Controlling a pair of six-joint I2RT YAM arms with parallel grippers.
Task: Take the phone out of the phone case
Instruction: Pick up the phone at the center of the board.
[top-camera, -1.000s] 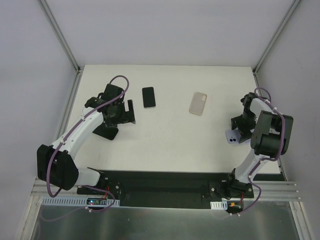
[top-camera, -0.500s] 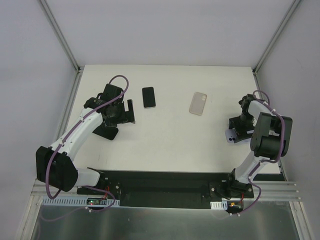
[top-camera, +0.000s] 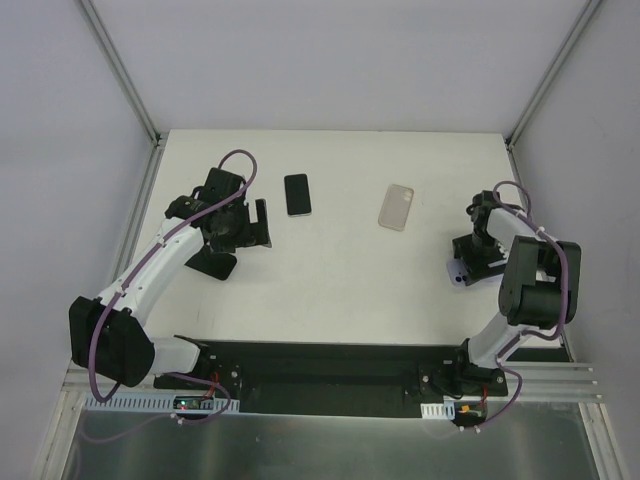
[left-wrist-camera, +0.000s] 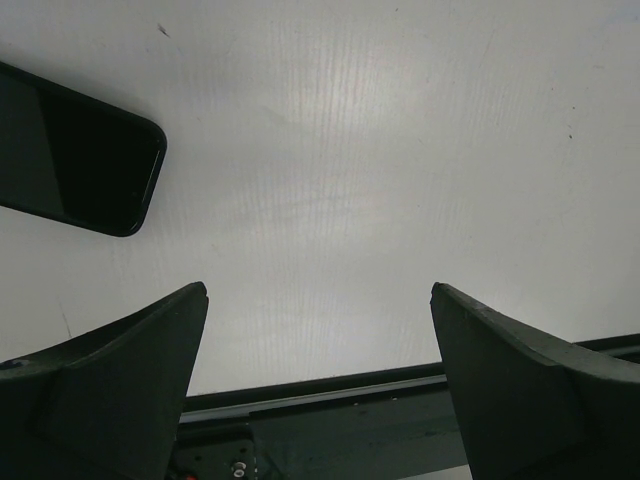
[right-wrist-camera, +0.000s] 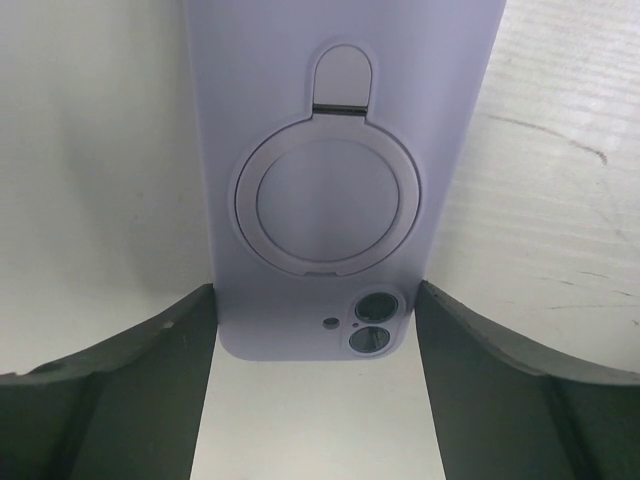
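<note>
Top of lilac phone case (right-wrist-camera: 330, 100), left end of black phone (left-wrist-camera: 70, 150), off-frame.

You have a lilac phone case (right-wrist-camera: 330, 90) with a smooth, matt, rubbery-looking skin; its 2 lenses (right-wrist-camera: 366, 340) are glossy. The white table (left-wrist-camera: 400, 150) is matt with a fine ribbed grain. At upper left of the left wrist view, the black phone (left-wrist-camera: 70, 150) shines like glass. The clear case (top-camera: 397, 207), upper centre overhead, is possibly translucent plastic.

Lilac silicone phone case (right-wrist-camera: 330, 90) with a round ring stand lies back-up over on the right, phone (right-wrist-camera: 372, 322) inside, lenses showing.
</note>
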